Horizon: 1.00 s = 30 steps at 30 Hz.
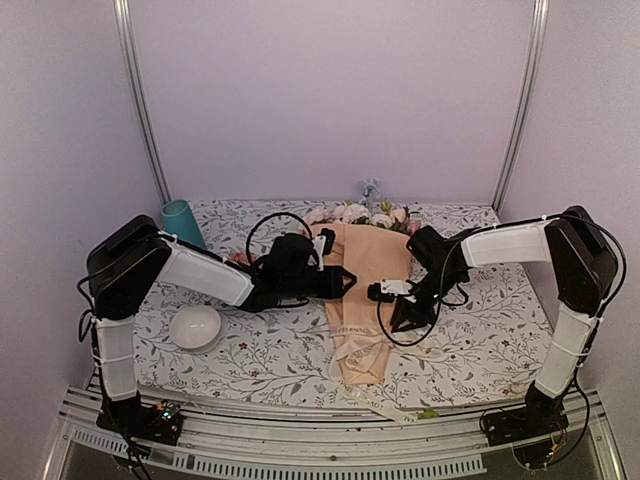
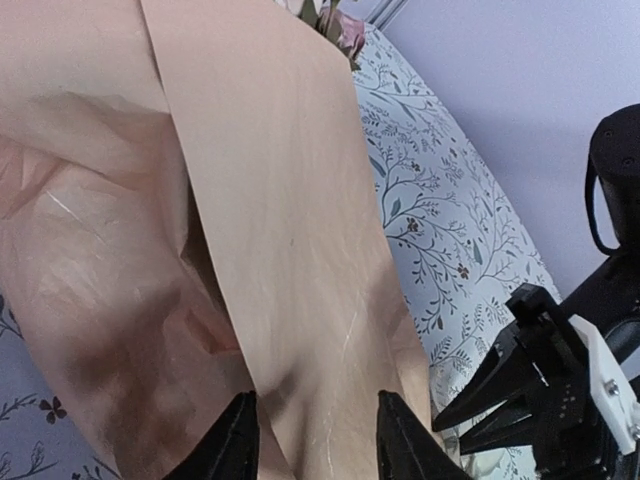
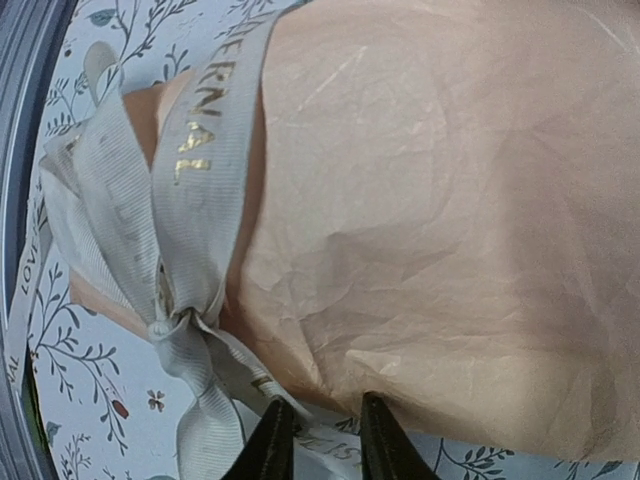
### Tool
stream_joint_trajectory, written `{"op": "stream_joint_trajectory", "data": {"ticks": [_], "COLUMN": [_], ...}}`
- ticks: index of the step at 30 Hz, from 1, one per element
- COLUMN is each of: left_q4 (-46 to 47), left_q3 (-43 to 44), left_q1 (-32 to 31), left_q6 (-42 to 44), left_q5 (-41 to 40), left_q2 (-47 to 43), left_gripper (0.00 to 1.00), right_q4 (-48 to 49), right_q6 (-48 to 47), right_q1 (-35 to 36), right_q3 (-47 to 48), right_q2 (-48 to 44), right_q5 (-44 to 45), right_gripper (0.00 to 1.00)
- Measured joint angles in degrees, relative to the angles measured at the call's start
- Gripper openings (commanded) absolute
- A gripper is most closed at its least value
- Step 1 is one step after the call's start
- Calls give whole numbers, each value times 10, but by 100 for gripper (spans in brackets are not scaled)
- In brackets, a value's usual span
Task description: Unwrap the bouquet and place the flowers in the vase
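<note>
Since the wrapped bouquet (image 1: 365, 290) is lying between them awaiting peeling, you are holding the left jaws spread at its paper overlap (image 2: 270, 250) and the right jaws narrowly parted beside the ribbon (image 3: 200, 150).

peach bouquet (image 2: 270, 200) wrap beyond parted left gripper (image 2: 315, 420)

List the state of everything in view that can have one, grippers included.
bouquet: wrapped, lying on the table
ribbon: tied in a bow round the narrow end
vase: upright at the back left, no flowers in it
white bowl: upright, empty
left gripper: open, at the paper
right gripper: open, near the bow
</note>
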Motion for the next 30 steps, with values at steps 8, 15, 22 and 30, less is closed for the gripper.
{"op": "stream_joint_trajectory", "data": {"ticks": [8, 15, 22, 30], "left_q4": [19, 40, 69, 93], "left_q3": [-26, -55, -77, -87], "left_q1": [0, 0, 0, 0], "left_q6": [-33, -47, -55, -59], "left_q5": [18, 43, 58, 63], "left_q2": [1, 1, 2, 18], "left_gripper": [32, 11, 0, 0], "right_q4": [-15, -18, -21, -25], "right_q6": [6, 20, 51, 82], "right_q1": [0, 0, 0, -8], "right_q3": [0, 1, 29, 70], "right_q2": [-11, -54, -77, -87], "right_q5": [-6, -4, 6, 19], "right_gripper": [0, 0, 0, 0]}}
